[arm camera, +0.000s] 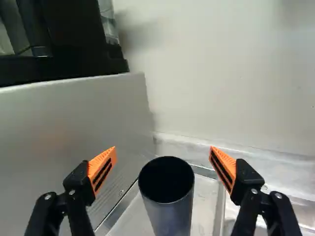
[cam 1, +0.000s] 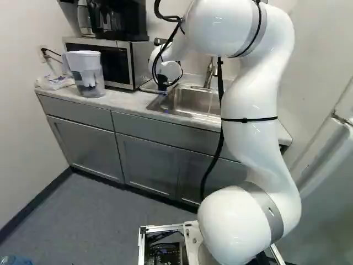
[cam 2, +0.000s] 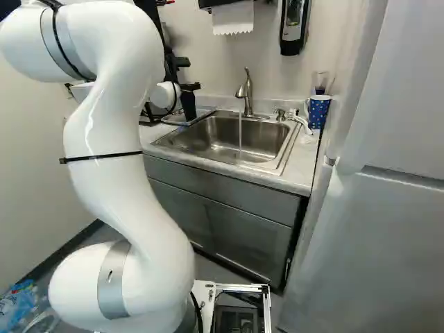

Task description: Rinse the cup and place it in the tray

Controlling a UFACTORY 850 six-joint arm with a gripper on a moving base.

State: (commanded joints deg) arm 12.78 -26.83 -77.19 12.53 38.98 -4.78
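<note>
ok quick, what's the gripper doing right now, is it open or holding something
Orange-padded black gripper: open, holding nothing; the dark cylindrical cup stands between its fingers, touching neither.

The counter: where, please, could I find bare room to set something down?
Bare counter lies before the microwave, between pitcher and sink, and at the corner in front of the mug. Crowded: around mug and brush, and where the cup stands.
</note>
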